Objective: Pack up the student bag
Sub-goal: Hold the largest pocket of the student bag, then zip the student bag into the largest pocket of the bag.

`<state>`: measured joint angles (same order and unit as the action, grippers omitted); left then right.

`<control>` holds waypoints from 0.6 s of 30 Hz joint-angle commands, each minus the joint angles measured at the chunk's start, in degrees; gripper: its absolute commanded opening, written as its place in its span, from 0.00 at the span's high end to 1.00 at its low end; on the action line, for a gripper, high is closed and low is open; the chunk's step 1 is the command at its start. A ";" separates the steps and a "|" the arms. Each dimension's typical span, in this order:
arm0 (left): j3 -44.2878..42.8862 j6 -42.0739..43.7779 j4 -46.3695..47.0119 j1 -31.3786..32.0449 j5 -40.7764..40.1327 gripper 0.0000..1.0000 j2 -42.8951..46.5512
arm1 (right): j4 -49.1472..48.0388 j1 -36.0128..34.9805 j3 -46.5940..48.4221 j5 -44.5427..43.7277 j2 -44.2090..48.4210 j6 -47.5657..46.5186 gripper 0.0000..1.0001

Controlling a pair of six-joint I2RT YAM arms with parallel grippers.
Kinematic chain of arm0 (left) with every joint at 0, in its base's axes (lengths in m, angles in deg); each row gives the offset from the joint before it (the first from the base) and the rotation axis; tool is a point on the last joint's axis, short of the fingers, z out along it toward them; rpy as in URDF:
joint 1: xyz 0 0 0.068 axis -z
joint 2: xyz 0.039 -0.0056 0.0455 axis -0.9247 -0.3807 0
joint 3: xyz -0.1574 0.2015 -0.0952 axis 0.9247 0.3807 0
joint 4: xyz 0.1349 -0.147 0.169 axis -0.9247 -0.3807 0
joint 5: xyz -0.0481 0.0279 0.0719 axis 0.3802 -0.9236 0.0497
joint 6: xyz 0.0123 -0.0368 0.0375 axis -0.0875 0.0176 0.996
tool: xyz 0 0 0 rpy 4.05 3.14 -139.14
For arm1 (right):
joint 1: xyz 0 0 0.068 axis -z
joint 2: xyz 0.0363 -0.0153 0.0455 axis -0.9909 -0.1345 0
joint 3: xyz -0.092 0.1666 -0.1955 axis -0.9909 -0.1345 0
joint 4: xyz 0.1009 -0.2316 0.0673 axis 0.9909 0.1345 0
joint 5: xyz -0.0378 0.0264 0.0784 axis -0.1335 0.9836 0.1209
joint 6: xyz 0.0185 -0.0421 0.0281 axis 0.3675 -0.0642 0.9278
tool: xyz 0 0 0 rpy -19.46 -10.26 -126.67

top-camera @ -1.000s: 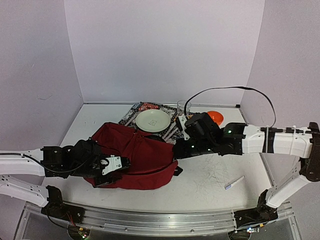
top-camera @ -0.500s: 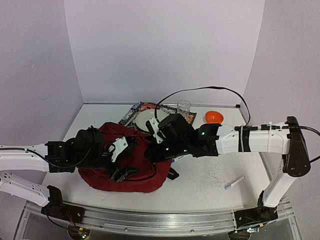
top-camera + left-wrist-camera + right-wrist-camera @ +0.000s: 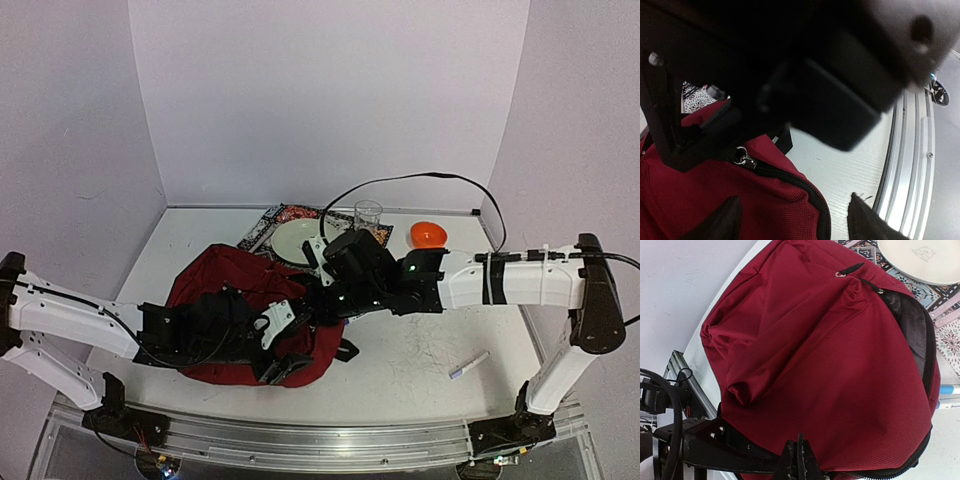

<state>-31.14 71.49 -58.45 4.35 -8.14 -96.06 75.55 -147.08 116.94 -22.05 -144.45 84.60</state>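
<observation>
One student bag (image 3: pixel 213 278) lies lengthwise left-to-right, right gripper (image 3: pixel 318 300) pinching its edge, left gripper (image 3: pixel 280 347) spread.

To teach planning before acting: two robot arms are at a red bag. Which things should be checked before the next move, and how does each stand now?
1. Left gripper open: ok, its fingers are apart over the bag.
2. Right gripper shut: ok.
3. Right gripper pinching cloth: cannot tell.
4. Bag mouth open: ok, dark inside shows in the right wrist view.
5. Pen packed: not ok, it lies on the table.
6. Glass upright: ok.
</observation>
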 commanded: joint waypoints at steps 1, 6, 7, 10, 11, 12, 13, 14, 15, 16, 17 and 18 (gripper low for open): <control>-0.58 -1.29 1.78 0.87 -2.22 0.53 -2.38 | -2.79 -0.50 -0.73 -2.05 4.73 0.15 1.00; 2.28 -4.09 -0.44 1.02 -0.85 0.95 2.19 | -1.78 1.88 -4.45 -4.31 8.28 0.08 1.00; 2.95 -4.44 -1.25 1.00 -0.78 0.98 3.73 | -1.66 2.45 -5.27 -4.62 9.23 0.03 1.00; 4.02 -5.34 -5.02 1.01 -0.60 1.00 7.87 | -1.00 4.32 -7.28 -5.43 11.58 -0.38 1.00; 4.06 -5.55 -7.23 0.99 -0.50 1.00 8.98 | -0.75 5.00 -7.89 -5.68 12.16 -0.65 1.00; 3.90 -5.71 -9.50 0.98 -0.37 1.00 9.96 | -0.50 5.65 -8.35 -5.93 12.61 -0.99 1.00; 3.64 -5.86 -11.23 1.00 -0.26 1.00 10.87 | -0.24 6.31 -8.69 -6.26 13.10 -1.34 1.00; 3.30 -6.17 -13.43 1.01 -0.40 1.00 11.48 | -0.05 6.90 -9.00 -6.66 13.51 -1.73 1.00; 2.95 -6.61 -15.75 1.01 -0.62 1.00 12.07 | 0.13 7.46 -9.28 -6.99 13.79 -2.15 1.00; 2.75 -7.97 -17.13 1.04 -0.82 1.00 12.98 | 0.32 8.05 -9.54 -7.36 14.01 -2.50 1.00; 2.84 -8.99 -17.33 1.03 -0.43 1.00 13.67 | 0.48 8.76 -9.76 -7.68 14.22 -2.74 1.00; 2.63 -10.25 -18.03 1.03 -0.66 1.00 14.41 | 0.61 9.34 -9.94 -7.90 14.36 -3.11 1.00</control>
<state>-27.91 65.71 -66.63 5.08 -9.24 -84.91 76.17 -141.21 107.52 -24.24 -133.37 83.83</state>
